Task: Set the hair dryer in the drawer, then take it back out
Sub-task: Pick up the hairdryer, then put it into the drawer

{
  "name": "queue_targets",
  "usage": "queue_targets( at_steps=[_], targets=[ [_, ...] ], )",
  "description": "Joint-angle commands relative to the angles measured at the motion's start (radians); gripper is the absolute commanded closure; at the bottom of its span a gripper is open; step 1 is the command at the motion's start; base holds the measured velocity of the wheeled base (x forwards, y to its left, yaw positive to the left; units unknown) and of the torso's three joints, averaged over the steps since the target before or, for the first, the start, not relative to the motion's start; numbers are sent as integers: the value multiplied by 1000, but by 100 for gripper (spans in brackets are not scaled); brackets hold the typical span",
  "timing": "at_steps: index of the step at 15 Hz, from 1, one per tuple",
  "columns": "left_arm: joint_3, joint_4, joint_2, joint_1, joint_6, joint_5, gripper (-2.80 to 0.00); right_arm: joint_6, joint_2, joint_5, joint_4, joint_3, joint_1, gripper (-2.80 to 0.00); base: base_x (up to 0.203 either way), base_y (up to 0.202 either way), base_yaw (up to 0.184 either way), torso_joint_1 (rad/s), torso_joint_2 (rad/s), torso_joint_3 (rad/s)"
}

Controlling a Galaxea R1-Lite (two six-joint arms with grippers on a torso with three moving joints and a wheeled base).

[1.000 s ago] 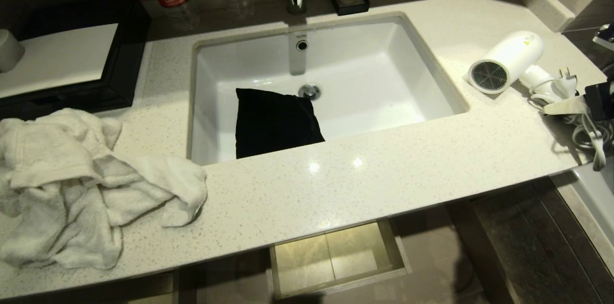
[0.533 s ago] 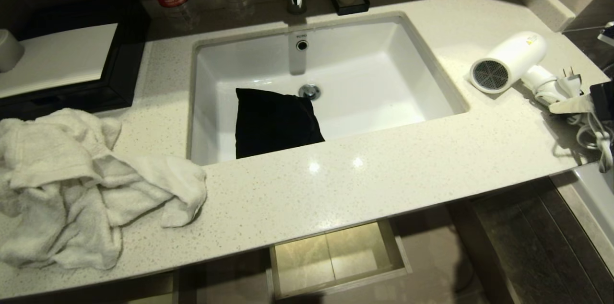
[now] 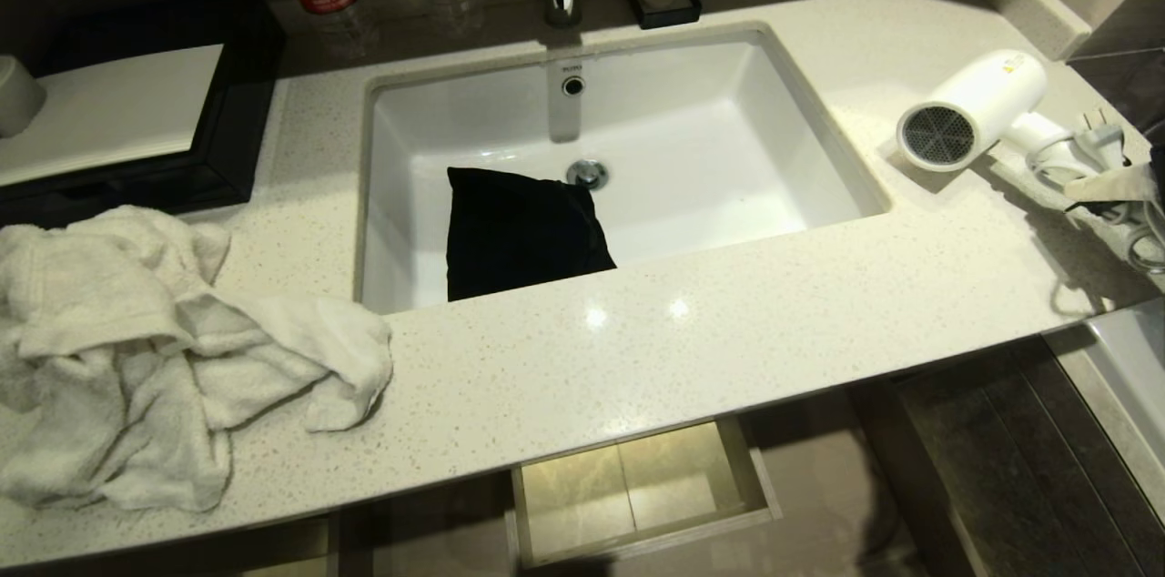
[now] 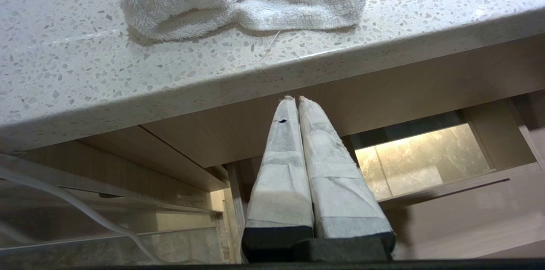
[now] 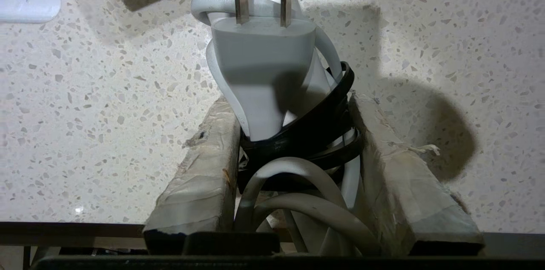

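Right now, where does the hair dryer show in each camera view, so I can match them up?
Head view: the hair dryer is at the far right, over the speckled countertop, right of the sink.
Left wrist view: not in it.
Right wrist view: its plug and bundled cord fill the middle, between the right gripper's fingers; a bit of barrel shows in a corner.
Shared landmark: the countertop.

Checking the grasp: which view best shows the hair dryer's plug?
The right wrist view: the plug fills it, prongs clear, cord bundle clamped in the right end effector. The head view shows it small at the edge; the left wrist view, not at all.
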Motion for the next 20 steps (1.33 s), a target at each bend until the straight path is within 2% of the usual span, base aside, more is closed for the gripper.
queue_targets(
  at_steps=[1, 13, 16, 20],
  targets=[
    [0, 0, 0, 0, 0, 0, 0, -3, -39, 2, 3, 8, 0, 0, 0, 0, 0, 0, 0, 0],
    [0, 0, 0, 0, 0, 0, 0, -5, -139, 1, 2, 102, 0, 0, 0, 0, 0, 0, 0, 0],
    [1, 0, 0, 0, 0, 0, 0, -74, -145, -4, 11, 102, -2, 0, 0, 0, 0, 0, 0, 0],
    [0, 0, 0, 0, 0, 0, 0, -91, -159, -4, 33, 118, 0, 0, 0, 0, 0, 0, 0, 0]
  ],
)
